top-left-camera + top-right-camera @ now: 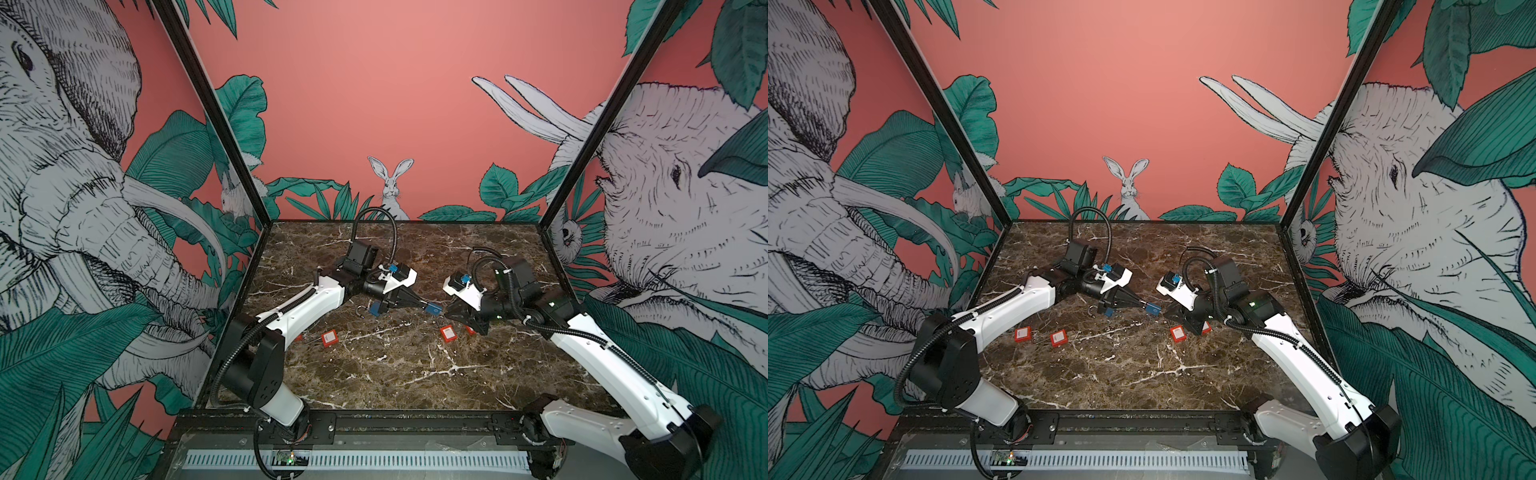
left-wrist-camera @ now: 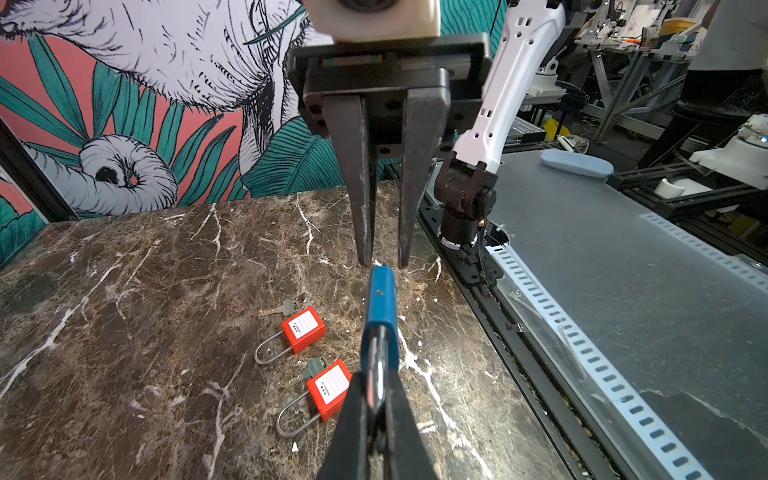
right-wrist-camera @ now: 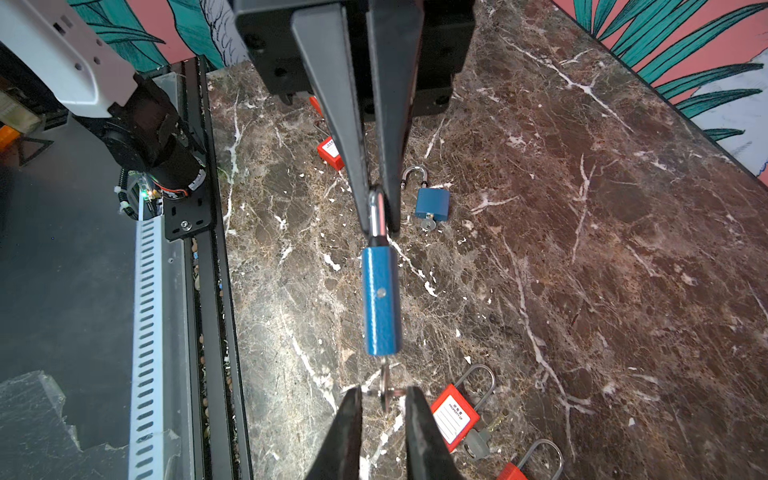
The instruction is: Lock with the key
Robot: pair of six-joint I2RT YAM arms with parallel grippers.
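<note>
- Left gripper (image 3: 379, 227): clamped tight on the steel shackle (image 3: 376, 210) of a blue padlock (image 3: 380, 299). The lock body projects straight out from its tips, above the marble table (image 3: 602, 270).
- Right gripper (image 3: 383, 397): jaws a narrow gap apart, one each side of the key (image 3: 384, 380) that sticks out of the padlock's base. Contact cannot be told.
- Second blue padlock (image 3: 432, 203): on the table just beside the left gripper, shackle open, key inserted.
- Red padlocks (image 3: 453, 417): on the table near the right gripper.
</note>
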